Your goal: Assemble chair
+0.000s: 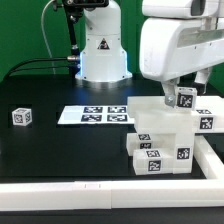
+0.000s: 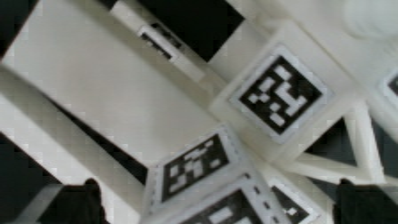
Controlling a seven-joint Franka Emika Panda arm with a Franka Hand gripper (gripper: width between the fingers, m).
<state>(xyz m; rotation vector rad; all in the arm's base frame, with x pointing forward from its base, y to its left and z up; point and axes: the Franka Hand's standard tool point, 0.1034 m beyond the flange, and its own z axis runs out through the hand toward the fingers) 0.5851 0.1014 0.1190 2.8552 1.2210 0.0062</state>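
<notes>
Pincer [image 1: 180, 90] wide apart — low over the white chair [image 1: 165, 135].

I see a flat black table [image 1: 60, 150] with a low white rail [image 1: 100, 190] along its near side and the exterior view's right. On it lie a small tagged cube [image 1: 21, 117] toward the exterior view's left, the marker board [image 1: 92, 115] near the middle, and stacked white chair pieces [image 1: 165, 140] just beside the rail on the right. The arm's white base [image 1: 103, 60] stands at the far side.
</notes>
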